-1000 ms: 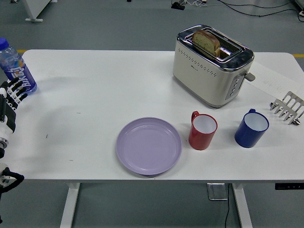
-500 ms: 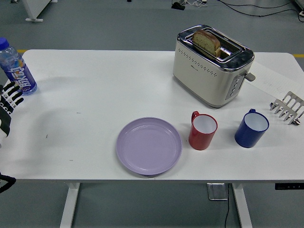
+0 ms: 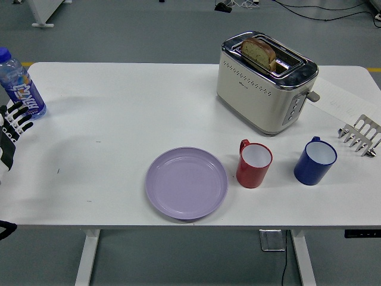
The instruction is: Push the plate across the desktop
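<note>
A lilac plate (image 3: 187, 183) lies flat near the table's front edge, just left of the middle. My left hand (image 3: 13, 125) shows at the far left edge, over the table's left end, its fingers spread and holding nothing. It is far to the left of the plate and close to a water bottle. My right arm is out of view.
A water bottle (image 3: 19, 84) with a blue label stands at the far left. A red mug (image 3: 254, 163) stands just right of the plate, a blue mug (image 3: 315, 161) further right. A toaster (image 3: 266, 80) holding bread stands at the back right. A metal toast rack (image 3: 361, 136) is at the right edge.
My left hand has drawn back toward the left edge, so less of the arm shows now. The plate and the other things have not moved.
</note>
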